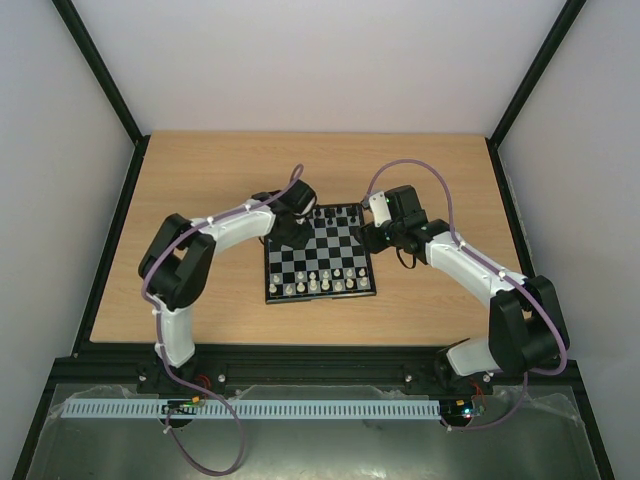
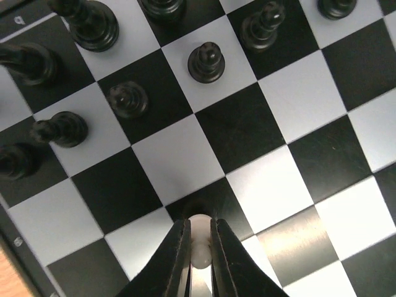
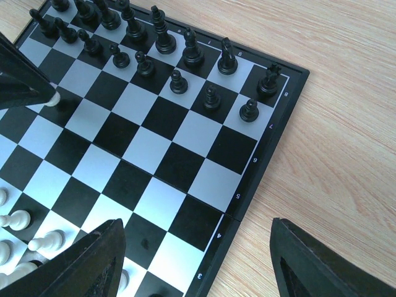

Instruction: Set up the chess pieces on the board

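Top view: the board [image 1: 331,256] sits mid-frame on the counter [image 1: 200,200].
Left wrist view: the left pincer [image 2: 199,224] squeezes a white piece [image 2: 200,255] at bottom middle (over a black square).
Right wrist view: the right pincer [image 3: 204,260] is wide open and holds nothing.

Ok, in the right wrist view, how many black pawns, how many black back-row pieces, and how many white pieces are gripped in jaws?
Black pawns: 8
Black back-row pieces: 8
White piece in the jaws of the left gripper: 1
Total: 17
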{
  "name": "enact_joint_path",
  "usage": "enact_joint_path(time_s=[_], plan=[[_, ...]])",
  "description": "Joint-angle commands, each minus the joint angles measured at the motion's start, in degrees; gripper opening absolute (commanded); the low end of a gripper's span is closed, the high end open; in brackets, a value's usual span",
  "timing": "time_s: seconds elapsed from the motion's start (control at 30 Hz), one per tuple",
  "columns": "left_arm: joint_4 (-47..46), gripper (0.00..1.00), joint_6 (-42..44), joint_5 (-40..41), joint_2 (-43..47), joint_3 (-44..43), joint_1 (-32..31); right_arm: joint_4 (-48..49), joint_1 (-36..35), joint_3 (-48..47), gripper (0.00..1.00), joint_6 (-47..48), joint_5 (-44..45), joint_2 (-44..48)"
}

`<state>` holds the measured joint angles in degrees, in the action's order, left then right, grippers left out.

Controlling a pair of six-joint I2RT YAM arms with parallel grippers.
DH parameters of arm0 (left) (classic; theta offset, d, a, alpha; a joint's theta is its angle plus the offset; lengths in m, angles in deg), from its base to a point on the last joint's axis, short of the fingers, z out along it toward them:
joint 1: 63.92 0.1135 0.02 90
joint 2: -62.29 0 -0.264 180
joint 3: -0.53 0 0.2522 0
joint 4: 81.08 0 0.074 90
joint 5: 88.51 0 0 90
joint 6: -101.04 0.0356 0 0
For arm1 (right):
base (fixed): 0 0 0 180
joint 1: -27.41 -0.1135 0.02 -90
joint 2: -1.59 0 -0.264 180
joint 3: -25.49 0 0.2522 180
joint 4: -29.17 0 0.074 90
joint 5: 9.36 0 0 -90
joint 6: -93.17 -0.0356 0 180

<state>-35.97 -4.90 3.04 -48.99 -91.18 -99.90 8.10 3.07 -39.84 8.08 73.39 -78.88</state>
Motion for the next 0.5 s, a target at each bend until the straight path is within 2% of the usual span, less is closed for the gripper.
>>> enact_joint_path(time_s=[0.0, 0.2, 0.47], plan=[[2.57, 0.06, 1.89, -0.23, 7.04, 2.11, -0.75, 0.02, 0.08, 0.77, 0.66, 0.46, -0.40, 1.01], [5.73, 0.06, 3.48, 0.81, 13.27, 8.36, -2.90, 0.02, 0.11, 0.74, 0.66, 0.50, -0.62, 1.10], [6.23, 0.06, 2.12, -1.89, 18.26, 15.73, -5.15, -0.02, 0.08, 0.77, 0.66, 0.38, -1.09, 1.04]])
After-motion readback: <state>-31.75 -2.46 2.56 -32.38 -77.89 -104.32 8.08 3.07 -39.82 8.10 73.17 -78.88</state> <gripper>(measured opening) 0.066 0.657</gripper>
